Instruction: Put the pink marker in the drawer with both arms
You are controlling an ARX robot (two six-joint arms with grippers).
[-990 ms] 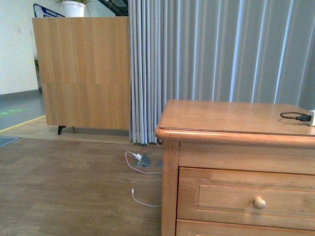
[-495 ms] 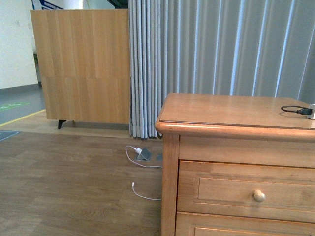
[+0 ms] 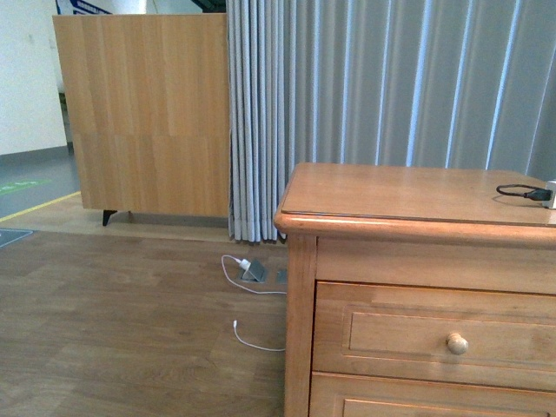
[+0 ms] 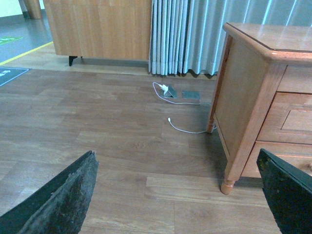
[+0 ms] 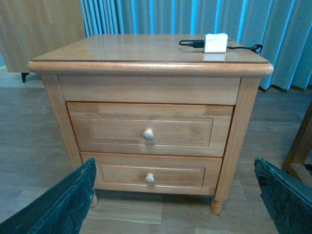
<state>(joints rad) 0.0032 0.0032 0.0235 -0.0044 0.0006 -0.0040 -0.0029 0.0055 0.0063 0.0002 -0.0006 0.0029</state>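
Observation:
The upper drawer [image 5: 148,129] of the honey-coloured nightstand is shut, with its round pale knob [image 5: 148,134] facing my right wrist camera. It also shows in the front view [image 3: 434,334] at the lower right. The pink marker is not in view in any frame. My right gripper [image 5: 178,204] is open and empty, some way in front of the nightstand at about the height of the lower drawer. My left gripper [image 4: 180,200] is open and empty above the floor, to the left of the nightstand's side. Neither arm shows in the front view.
A lower drawer [image 5: 151,175] with the same knob is shut. A white charger block with a black cable [image 5: 215,43] lies on the nightstand top. A white cable and a floor socket [image 3: 252,274] lie by the grey curtain. A wooden cabinet [image 3: 143,113] stands at the back left.
The front view has shifted slightly downward in the scene: the nightstand and cabinet sit higher than a second ago, and the plant pot on the cabinet has left the frame.

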